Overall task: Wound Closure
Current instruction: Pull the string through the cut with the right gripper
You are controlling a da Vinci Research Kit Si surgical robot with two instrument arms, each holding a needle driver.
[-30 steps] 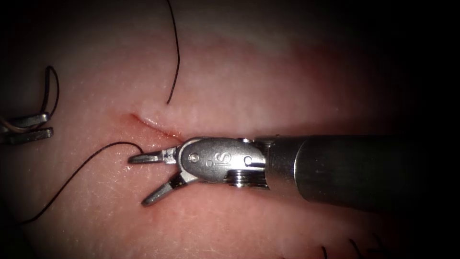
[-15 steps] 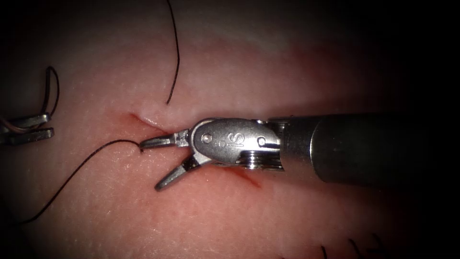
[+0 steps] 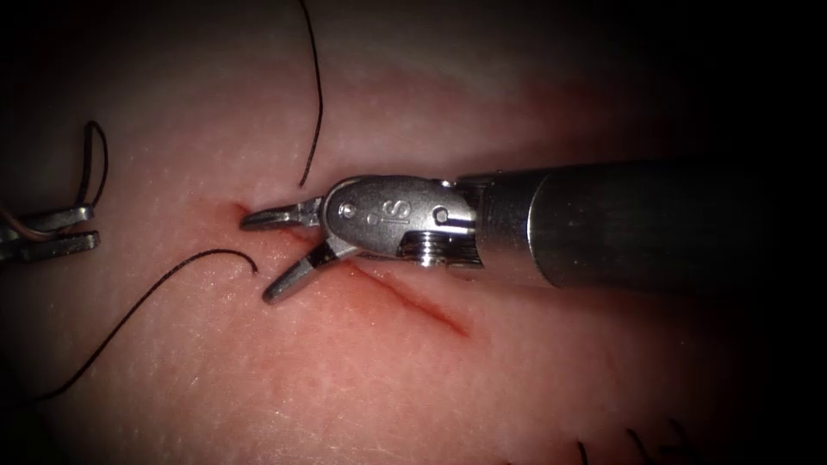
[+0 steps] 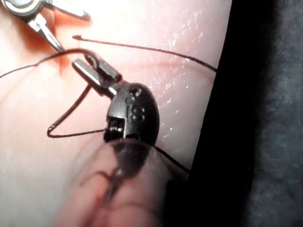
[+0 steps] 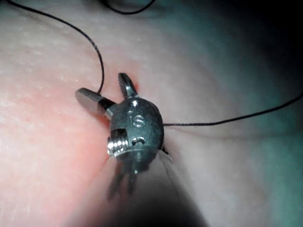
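Observation:
The right tool (image 3: pixel 257 258) comes in from the right with its jaws open and holds nothing. One jaw tip lies at the upper left end of the cut (image 3: pixel 413 301); the other rests on the tissue (image 3: pixel 345 387) just below the cut. In its own wrist view the right tool (image 5: pixel 104 87) stands open beside a strand of thread (image 5: pixel 97 56). At the far left, the left tool (image 3: pixel 52 231) is shut on the thread (image 3: pixel 95 159), which loops up from its jaws; the left wrist view shows the left tool (image 4: pixel 92 71) with thread (image 4: pixel 66 118) looping from it.
A free thread end (image 3: pixel 303 181) hangs down from the top, left of the right tool's wrist. Another strand (image 3: pixel 155 288) curves from beside the cut toward the lower left. Short cut ends of thread (image 3: pixel 636 439) stick up at the lower right. Red fluid lines the cut.
The right tool, jaws open throughout, moved up, uncovering the cut's lower right part. Its upper jaw left the thread end beside the cut. The left tool stayed still.

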